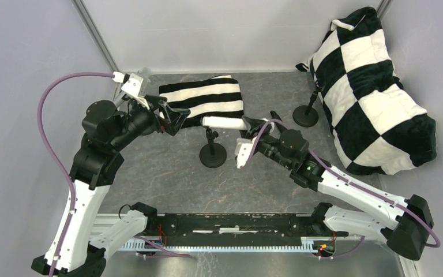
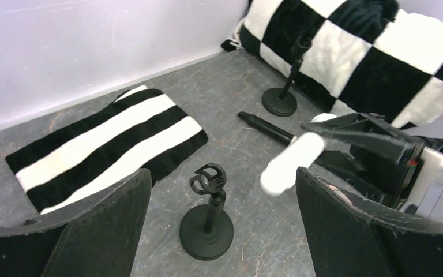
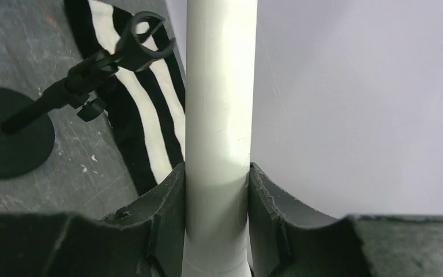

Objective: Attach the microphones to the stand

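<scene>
No readable text, label or number shows on anything.

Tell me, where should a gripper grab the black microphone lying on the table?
Probably its slim handle, mid-length, from above, jaws across it: the black microphone lies flat on the table with bare tabletop on either side.

The smooth white stick microphone (image 1: 224, 122) hangs level, its handle clamped in the right pincer (image 1: 252, 126), at 12 o'clock of the nearer black round-based clip stand (image 1: 213, 152). A second, matching stand (image 1: 306, 111) stands upright at 2 o'clock. The slim black microphone (image 2: 264, 127) lies flat between them.
</scene>
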